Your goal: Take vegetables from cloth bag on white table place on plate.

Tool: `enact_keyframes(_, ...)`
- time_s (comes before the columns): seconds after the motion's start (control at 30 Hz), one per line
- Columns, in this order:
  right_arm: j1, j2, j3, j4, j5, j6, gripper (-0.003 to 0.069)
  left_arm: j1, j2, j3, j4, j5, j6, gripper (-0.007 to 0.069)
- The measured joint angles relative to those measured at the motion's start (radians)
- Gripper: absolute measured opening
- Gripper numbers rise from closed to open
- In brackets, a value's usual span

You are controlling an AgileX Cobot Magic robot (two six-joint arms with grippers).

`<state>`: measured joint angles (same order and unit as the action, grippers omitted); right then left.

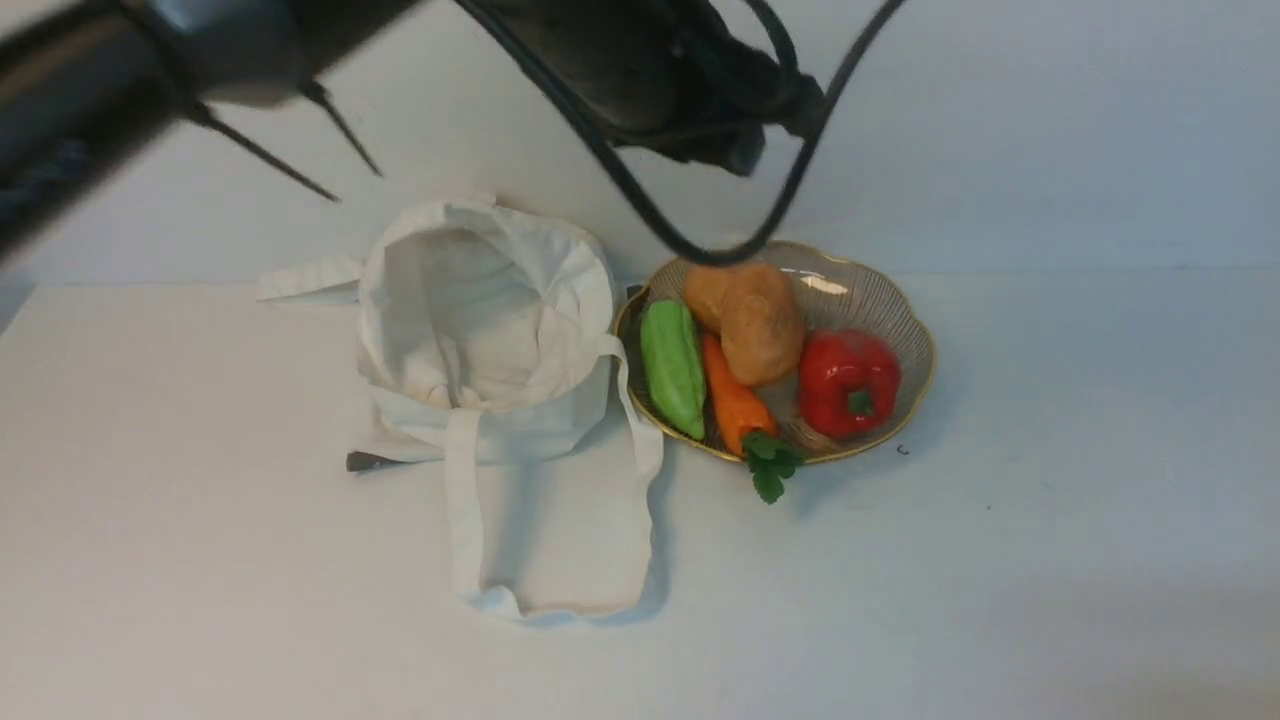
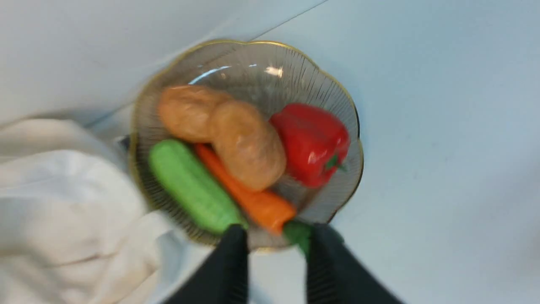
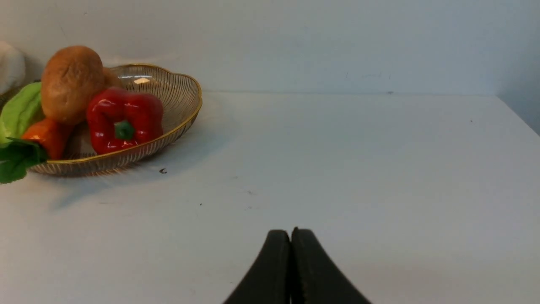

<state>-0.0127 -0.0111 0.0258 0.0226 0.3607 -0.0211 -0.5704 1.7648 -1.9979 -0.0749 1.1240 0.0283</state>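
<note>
Over the white table [image 1: 1000,600], the left gripper [image 2: 279,242] hangs released, its fingers parted, and the right gripper [image 3: 290,236] is clenched, tips together.

Nearest, a strap [image 1: 465,510] of the cloth bag [image 1: 400,350] loops across the tabletop; the bag slumps open-mouthed at left, just beside the plate [image 1: 910,300]. Green leaves [image 1: 770,465] spill over the plate's near rim from an orange carrot [image 1: 735,400], with a green vegetable [image 1: 673,368] to its left and a red bell pepper [image 1: 850,382] to its right. Farther back, two potatoes [image 1: 762,325] lie together in the plate, a black cable [image 1: 640,195] crossing the view at its far rim.
</note>
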Motion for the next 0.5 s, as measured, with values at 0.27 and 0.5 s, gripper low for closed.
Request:
enact_keyframes(0.27, 0.000, 0.000, 0.000, 0.000, 0.000, 0.000, -0.0015, -0.003, -0.377, 0.147, -0.005, 0.125, 0.067, -0.0005)
enact_keyframes(0.5, 0.000, 0.000, 0.000, 0.000, 0.000, 0.000, -0.0015, -0.010, -0.821, 0.711, -0.024, 0.040, 0.073, -0.0005)
